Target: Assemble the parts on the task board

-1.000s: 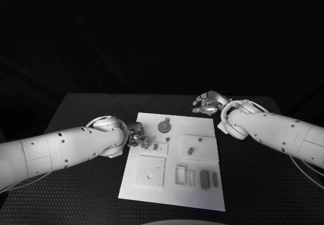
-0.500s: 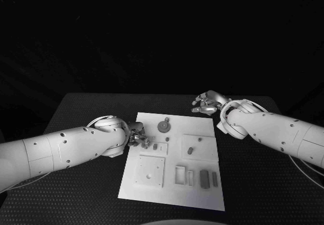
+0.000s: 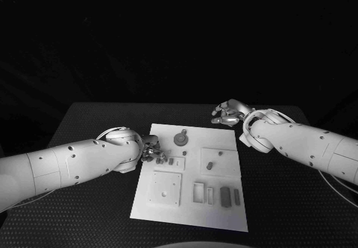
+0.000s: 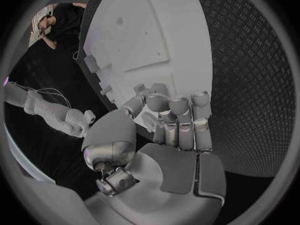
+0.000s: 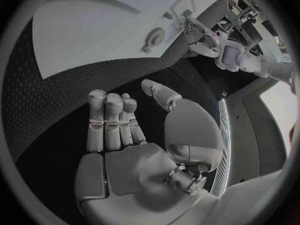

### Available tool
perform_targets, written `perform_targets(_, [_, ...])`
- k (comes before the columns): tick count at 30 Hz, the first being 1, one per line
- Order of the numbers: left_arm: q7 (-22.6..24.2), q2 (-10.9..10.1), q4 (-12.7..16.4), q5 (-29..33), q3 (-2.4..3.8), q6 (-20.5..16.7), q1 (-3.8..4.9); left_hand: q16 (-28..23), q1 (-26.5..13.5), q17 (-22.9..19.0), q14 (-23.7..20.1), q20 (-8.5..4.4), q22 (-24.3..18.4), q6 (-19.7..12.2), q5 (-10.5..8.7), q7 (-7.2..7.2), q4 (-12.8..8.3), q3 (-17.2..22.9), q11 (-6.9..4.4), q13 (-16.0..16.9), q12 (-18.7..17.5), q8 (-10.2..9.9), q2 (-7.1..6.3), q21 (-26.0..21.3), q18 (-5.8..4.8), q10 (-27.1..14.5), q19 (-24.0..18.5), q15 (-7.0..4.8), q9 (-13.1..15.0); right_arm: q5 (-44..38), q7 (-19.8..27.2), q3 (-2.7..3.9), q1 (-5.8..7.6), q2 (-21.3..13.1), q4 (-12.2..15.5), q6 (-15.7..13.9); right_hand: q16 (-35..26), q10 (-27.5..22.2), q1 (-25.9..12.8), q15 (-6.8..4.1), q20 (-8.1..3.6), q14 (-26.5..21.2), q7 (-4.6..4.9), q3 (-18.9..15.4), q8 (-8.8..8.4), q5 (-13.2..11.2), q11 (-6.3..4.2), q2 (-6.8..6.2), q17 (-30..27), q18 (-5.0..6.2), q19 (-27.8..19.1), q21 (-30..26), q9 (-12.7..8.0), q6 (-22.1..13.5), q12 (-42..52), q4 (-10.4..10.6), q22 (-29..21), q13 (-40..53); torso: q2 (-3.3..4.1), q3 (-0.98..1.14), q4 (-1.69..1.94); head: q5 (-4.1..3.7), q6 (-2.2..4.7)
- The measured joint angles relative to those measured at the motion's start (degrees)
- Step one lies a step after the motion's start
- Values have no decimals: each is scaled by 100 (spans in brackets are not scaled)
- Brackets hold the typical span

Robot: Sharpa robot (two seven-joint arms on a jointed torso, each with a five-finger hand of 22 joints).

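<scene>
A black table (image 3: 89, 121) with a fine woven, diamond-patterned surface carries a flat white rectangular task board (image 3: 195, 175) at its middle, long side running from near to far. The board is smooth and matte, with shallow square plates and slots raised from it.

Small grey parts lie on the board. A round disc-shaped part with a short stem (image 3: 181, 138) sits near the far edge. A small stubby part (image 3: 210, 166) rests on a square plate at the right of the board. Toward the near edge, a hollow rectangular frame (image 3: 198, 191) stands beside a dark oblong block (image 3: 225, 197) and a thinner dark bar (image 3: 237, 196). A square plate with a small peg hole (image 3: 165, 189) lies at the near left.

The left hand (image 3: 153, 150), silver and jointed on a smooth white rounded arm, is at the board's left edge. Its fingers (image 4: 178, 116) are curled inward and bunched over the board's rim; in the left wrist view a small pale piece appears among the fingertips, but whether it is gripped cannot be told.

The right hand (image 3: 229, 114) hovers above the table just beyond the board's far right corner, apart from it. In the right wrist view its fingers (image 5: 109, 115) are side by side and loosely bent, the thumb set apart, grasping nothing.
</scene>
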Motion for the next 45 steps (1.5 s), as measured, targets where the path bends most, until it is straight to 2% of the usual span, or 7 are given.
perform_targets(2, [-15,-5,-12,-8,-11,12,-9,-31,-130,-14,-3,10,0,309,-420,-168,158,-23,-50,-1,-42,-61,-204,-45,0,-140,-10,-1,34,0,0,0,0,-1,0,0,0,0,0,0,0,0,0,0,0,0,0,0,0,0,0,0,0,0,0,0,0,0,-1,0,1,-1,-2])
perform_targets(5, [-32,-7,-14,-14,-30,27,-40,-36,-249,-20,-12,10,0,298,-598,-212,256,-70,-56,0,-42,-64,-340,-45,0,-147,-10,-9,64,0,0,-1,0,-1,0,0,0,0,0,0,0,0,0,0,0,0,0,0,0,1,0,0,0,0,0,0,0,-6,-1,0,3,-2,-4])
perform_targets(21, [-36,-79,-3,38,-10,-35,-44,-63,-473,-36,-12,10,-1,269,-708,-191,478,-62,-46,9,-111,-142,-509,-93,0,-137,-9,-9,129,0,2,-1,-1,16,-10,-1,0,0,0,2,0,2,-10,-16,0,0,0,0,1,0,0,0,-5,10,0,-16,0,-5,-1,1,0,-15,8])
perform_targets(26, [-47,-113,5,87,7,-73,-45,-103,-619,-37,-32,18,-1,231,-775,-154,572,-76,-26,18,-136,-175,-655,-127,0,-158,-43,11,169,0,4,0,-1,20,-16,-1,0,0,0,9,0,9,-10,-16,0,0,0,0,1,0,0,0,-5,10,0,-16,0,-5,0,7,-3,-19,12])
perform_targets(37, [-60,-237,86,308,320,-138,-35,-103,-932,-10,-205,51,-2,-159,-775,-55,1167,201,76,62,-136,-418,-1147,-133,0,-301,-112,-21,160,0,4,-2,-2,11,-23,-2,0,0,0,10,0,10,-10,-16,0,0,0,0,-4,0,0,0,-4,10,0,-16,0,-10,-6,8,4,-30,37])
perform_targets(43, [-5,-249,98,665,346,-226,12,-103,-926,-10,-309,84,-2,-272,-775,-1,1286,236,128,61,-199,-518,-1187,-160,0,-399,-206,-16,96,0,4,-2,-2,13,-23,-2,0,0,0,10,0,10,-10,-16,0,0,0,0,-4,1,0,0,-4,10,0,-16,0,-10,-7,4,7,-30,69])
perform_targets(45, [79,-224,96,755,346,-311,13,-247,-773,-55,-554,127,-2,-538,-775,77,1140,233,213,22,-359,-661,-1106,-277,0,-676,-414,41,43,0,4,-1,-1,13,-23,-1,0,0,0,10,0,10,-10,-16,0,0,0,0,-4,0,0,0,-4,10,0,-16,0,-10,-7,4,8,-33,80])
